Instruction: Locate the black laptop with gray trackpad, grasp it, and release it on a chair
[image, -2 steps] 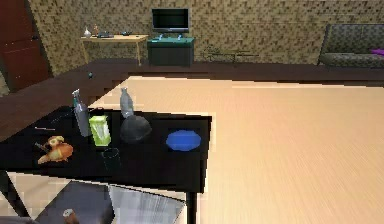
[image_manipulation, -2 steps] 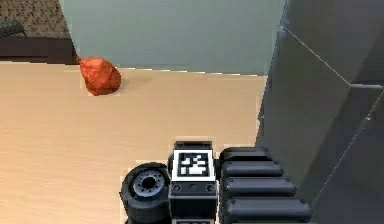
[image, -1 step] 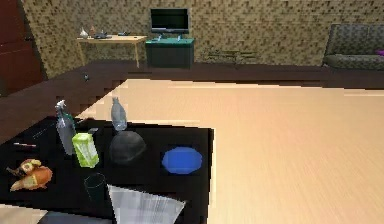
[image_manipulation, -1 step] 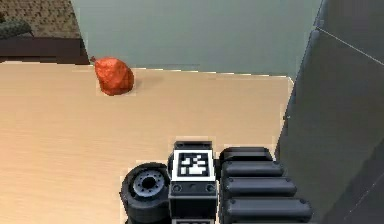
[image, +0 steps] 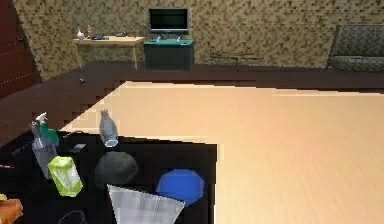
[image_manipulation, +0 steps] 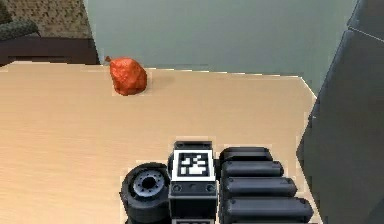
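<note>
The gripper (image_manipulation: 148, 190) is seen as a dark body at the arm side view's bottom edge, left of a marked white square (image_manipulation: 194, 166); its fingers cannot be made out, so whether anything is held cannot be told. Small things are seen on the far wooden desk (image: 92, 41) at the left; whether one is the laptop cannot be told.

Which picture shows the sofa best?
The forward view: the sofa shows its back and seat at the upper right. The arm side view catches what looks like one end of it, upper left.
</note>
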